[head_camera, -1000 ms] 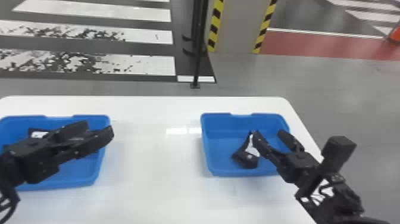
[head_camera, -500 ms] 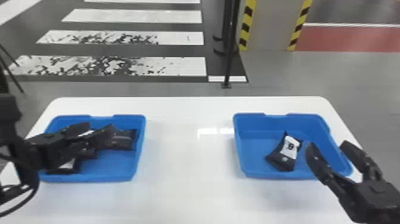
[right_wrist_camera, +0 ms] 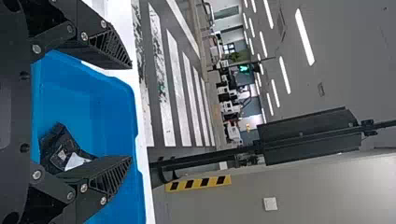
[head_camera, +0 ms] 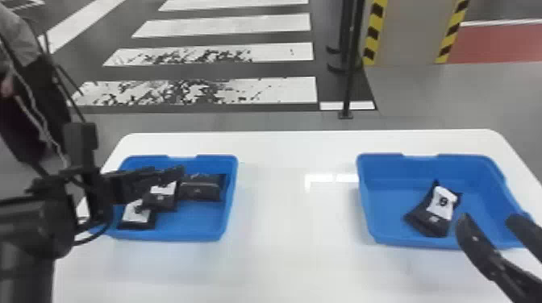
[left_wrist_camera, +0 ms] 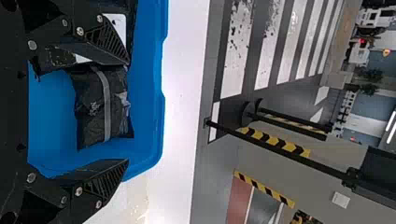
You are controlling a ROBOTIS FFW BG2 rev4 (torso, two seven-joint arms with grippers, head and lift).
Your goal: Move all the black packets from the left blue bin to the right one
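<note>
Above the left blue bin (head_camera: 193, 233), my left gripper (head_camera: 171, 177) hangs over several black packets, among them a white-labelled packet (head_camera: 137, 213) near the front and a plain packet (head_camera: 201, 188) toward the back right. The left wrist view has my left gripper (left_wrist_camera: 128, 112) open, with a black packet (left_wrist_camera: 102, 107) lying lower in the bin between the line of its fingers, not held. One packet (head_camera: 433, 211) with a white label lies in the right blue bin (head_camera: 387, 239). My right gripper (head_camera: 488, 219) is at that bin's front right, open and holding nothing; the right wrist view includes my right gripper (right_wrist_camera: 130, 112).
Both bins stand on a white table (head_camera: 290, 250), with bare tabletop between them. Past its far edge, a black post (head_camera: 351, 72) rises from the floor. A person stands beyond the table's left side.
The head view has turned left, showing more of the left bin. The right gripper has drawn back from above the right bin's packet toward the front right. The left gripper stays over the left bin.
</note>
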